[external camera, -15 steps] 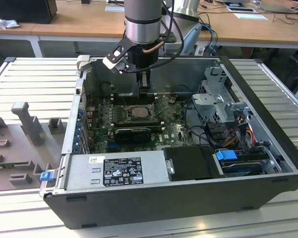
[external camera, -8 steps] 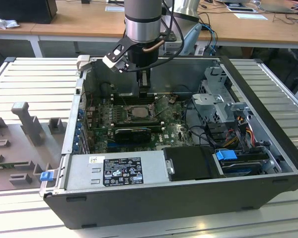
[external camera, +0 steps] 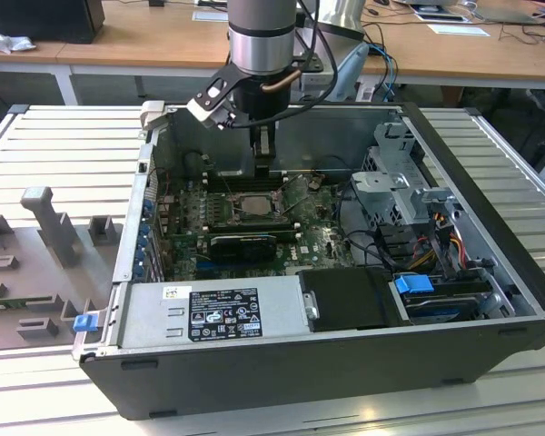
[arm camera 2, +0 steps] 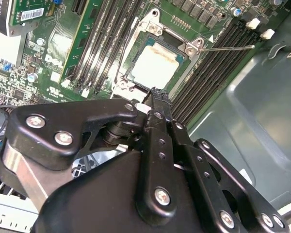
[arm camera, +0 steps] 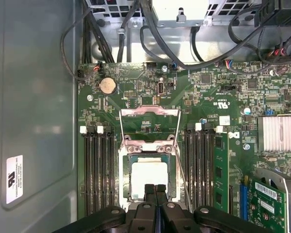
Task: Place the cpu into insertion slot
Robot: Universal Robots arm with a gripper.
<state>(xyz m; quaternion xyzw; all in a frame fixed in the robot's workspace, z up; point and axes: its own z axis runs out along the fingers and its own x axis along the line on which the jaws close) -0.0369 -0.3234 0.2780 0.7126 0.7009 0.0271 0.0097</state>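
Here 1 cpu fills 1 insertion slot.

Shows the pale cpu lying flat inside the insertion slot, edges square with the slot's rim, with long black memory slots running along both sides on the green motherboard. Shows the black gripper close over the slot's edge, fingers drawn together, nothing held between them.
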